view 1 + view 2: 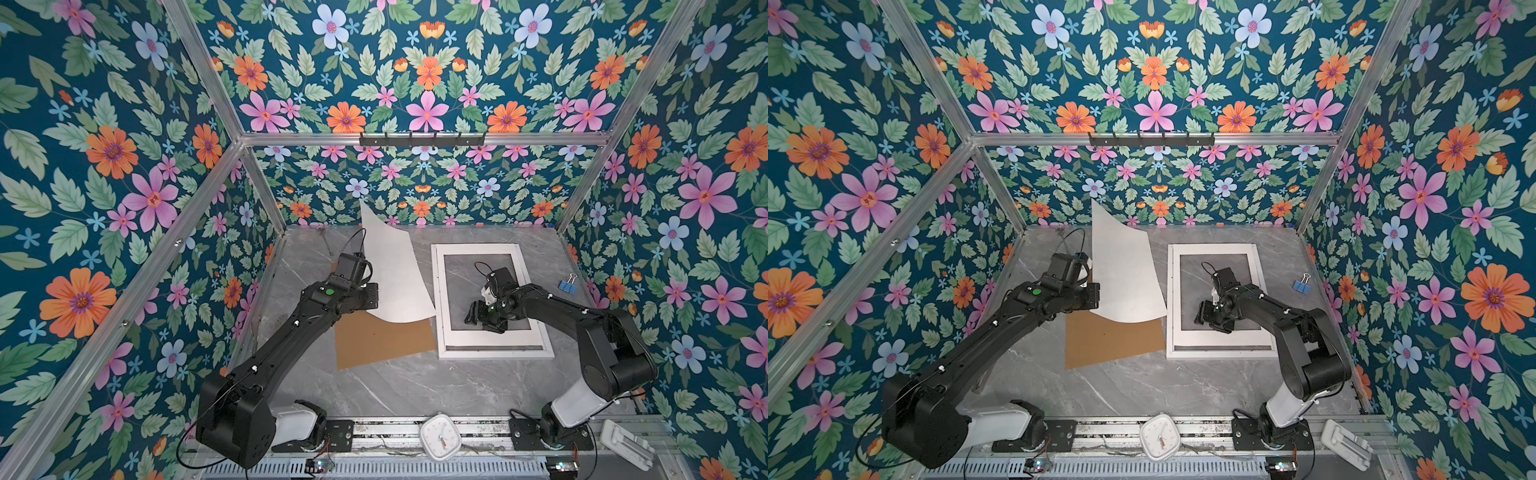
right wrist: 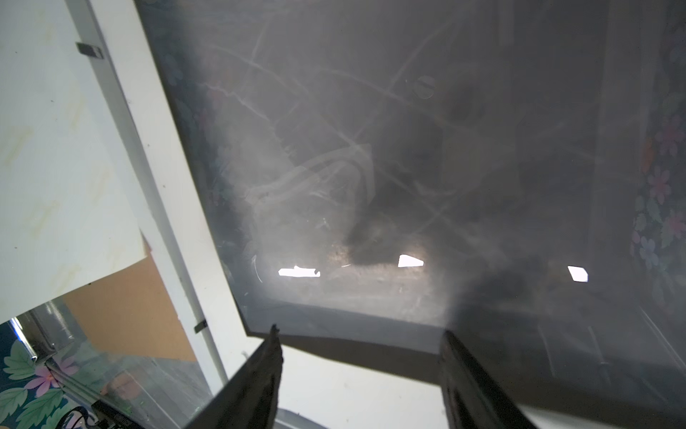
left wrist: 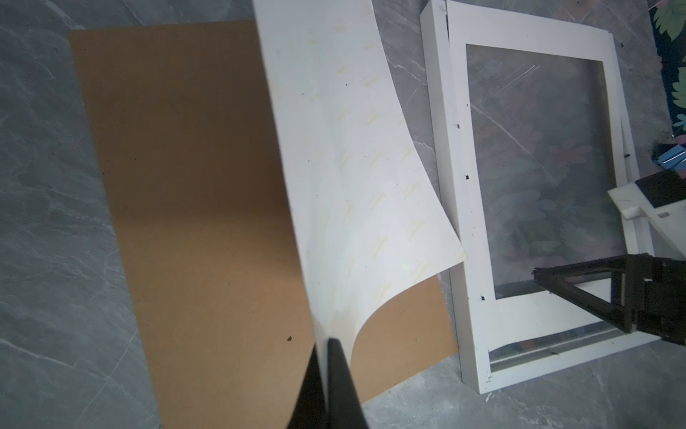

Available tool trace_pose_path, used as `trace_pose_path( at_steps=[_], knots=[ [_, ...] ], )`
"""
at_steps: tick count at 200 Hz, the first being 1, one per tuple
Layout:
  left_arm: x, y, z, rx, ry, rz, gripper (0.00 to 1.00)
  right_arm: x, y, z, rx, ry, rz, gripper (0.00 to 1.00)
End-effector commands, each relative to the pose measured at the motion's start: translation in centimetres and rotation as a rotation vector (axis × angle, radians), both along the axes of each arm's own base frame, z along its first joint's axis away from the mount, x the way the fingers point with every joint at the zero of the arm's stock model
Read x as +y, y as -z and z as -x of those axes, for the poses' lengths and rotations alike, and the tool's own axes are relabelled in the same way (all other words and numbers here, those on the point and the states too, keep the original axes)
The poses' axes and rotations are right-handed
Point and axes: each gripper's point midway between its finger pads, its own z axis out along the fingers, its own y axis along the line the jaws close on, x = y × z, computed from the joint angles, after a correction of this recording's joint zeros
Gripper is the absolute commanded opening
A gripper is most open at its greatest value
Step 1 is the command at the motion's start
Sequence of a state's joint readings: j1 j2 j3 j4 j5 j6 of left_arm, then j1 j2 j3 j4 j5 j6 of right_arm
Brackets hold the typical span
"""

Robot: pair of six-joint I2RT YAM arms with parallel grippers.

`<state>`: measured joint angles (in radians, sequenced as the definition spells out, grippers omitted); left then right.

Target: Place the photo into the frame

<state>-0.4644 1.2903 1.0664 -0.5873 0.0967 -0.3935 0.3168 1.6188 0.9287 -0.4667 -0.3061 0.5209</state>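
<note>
Your left tool (image 3: 326,343) was clamped together on one edge of the photo (image 1: 395,274), pinching the sheet between its jaws and holding it up off the bench (image 1: 415,386). Only the plain white back, faintly watermarked, faced the cameras; the printed side was turned away. The sheet stood nearly on edge above the brown backing board (image 1: 382,340), bowing into a long curl, with its free corner drooping to just beside the frame (image 1: 494,354). The frame lay flat on the bench to the right, apart from the photo, with the white mat board (image 1: 478,336) sitting inside it over scratched, reflective glazing. Your right tool (image 2: 360,330) hung over the frame's window with its jaws apart and nothing between them; whether the tips touched the mat or the glazing could not be told. Judging by that curl, the photo was light, thin and limp, with no stiffness to carry its own span, so it would likely swing and fold if you moved it fast. Its glossy face would probably slip, and could mark or crease under a hard pinch. You were best placed gripping close to an edge, as the left tool did. A second hold on the far free edge would likely have let you lay it flat into the frame.
</note>
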Motion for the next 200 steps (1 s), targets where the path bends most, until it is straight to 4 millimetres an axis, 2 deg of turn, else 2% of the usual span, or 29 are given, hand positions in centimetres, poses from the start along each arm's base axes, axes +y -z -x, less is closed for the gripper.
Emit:
trace_pose_path(
  at_steps=[1, 136, 167, 200],
  knots=[
    [0.1, -0.1, -0.2, -0.01, 0.001, -0.005, 0.0, -0.3, -0.2, 0.5, 0.004, 0.006, 0.01, 0.67],
    [0.0, -0.1, -0.3, -0.009, -0.001, 0.001, 0.0, 0.1, -0.6, 1.6, 0.007, 0.014, -0.005, 0.66],
    [0.0, -0.6, -0.3, -0.007, -0.002, -0.001, 0.0, 0.3, -1.7, 0.9, -0.023, 0.019, -0.013, 0.66],
    [0.0, -1.9, -0.1, -0.018, -0.004, 0.012, 0.0, 0.6, -3.5, 0.2, -0.065, 0.027, -0.036, 0.66]
  ],
)
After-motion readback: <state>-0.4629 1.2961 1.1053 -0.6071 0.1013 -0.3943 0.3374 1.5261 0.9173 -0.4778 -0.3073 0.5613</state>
